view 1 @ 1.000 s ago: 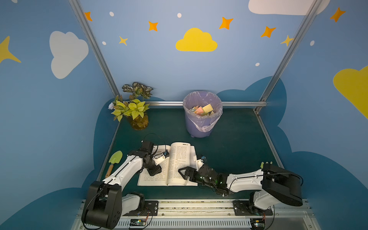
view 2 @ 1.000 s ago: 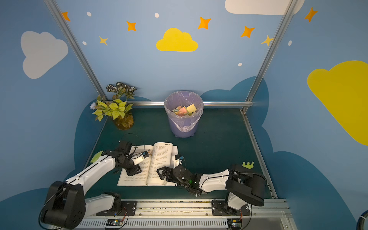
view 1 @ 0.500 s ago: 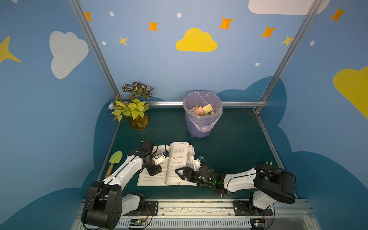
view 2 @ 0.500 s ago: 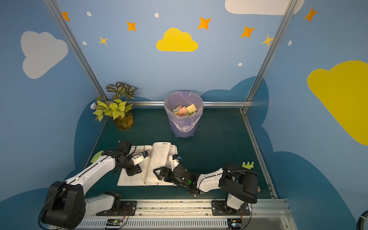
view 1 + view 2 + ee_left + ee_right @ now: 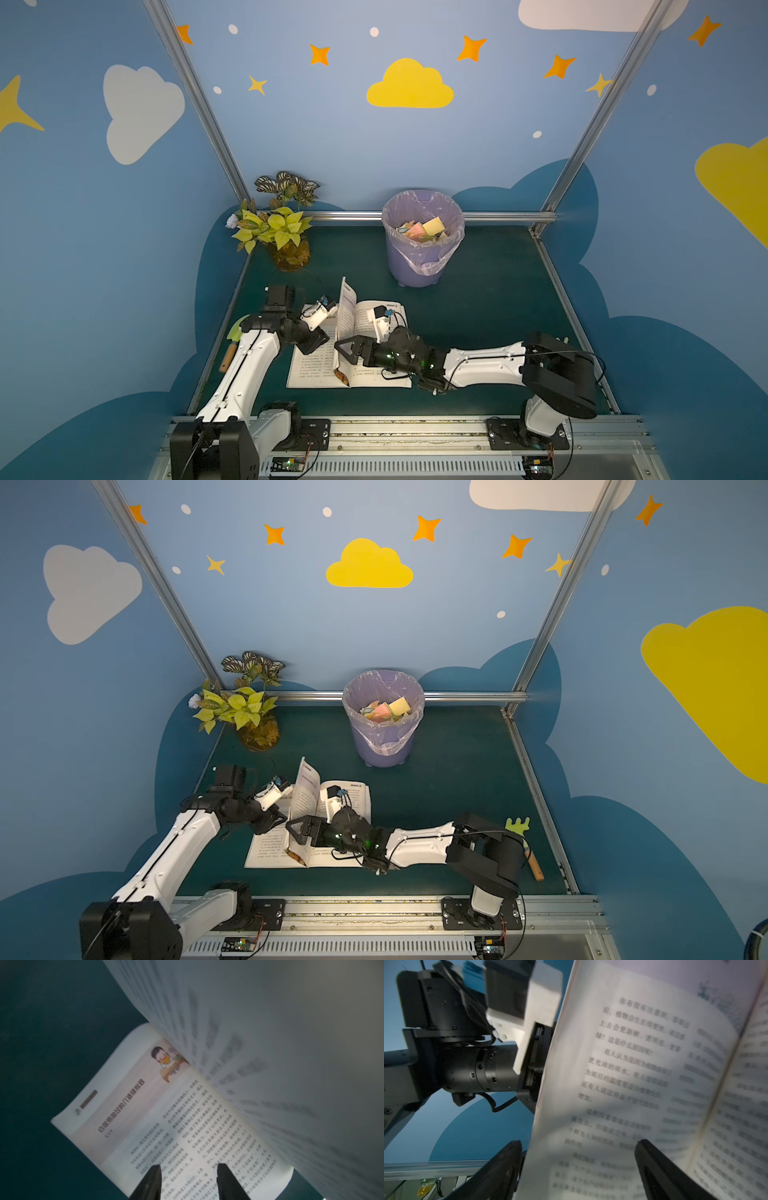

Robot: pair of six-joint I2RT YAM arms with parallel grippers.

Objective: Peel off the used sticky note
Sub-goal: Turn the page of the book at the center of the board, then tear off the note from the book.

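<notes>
No sticky note is uncovered yet: a page of the book is stood up within the wide-spread right claw, the left claw part-spread, empty.

Books: one open book on the table.
Bins: one bin, behind the book.
Paper in the bin: several notes; the exact number cannot be told.
Plants: one potted plant, behind and left of the book.
Toy garden implements: two, a shovel left of the book and a rake right of it.
Arms: two, left arm and right arm.
Tools: two, left tool and right tool, both at the book.
</notes>
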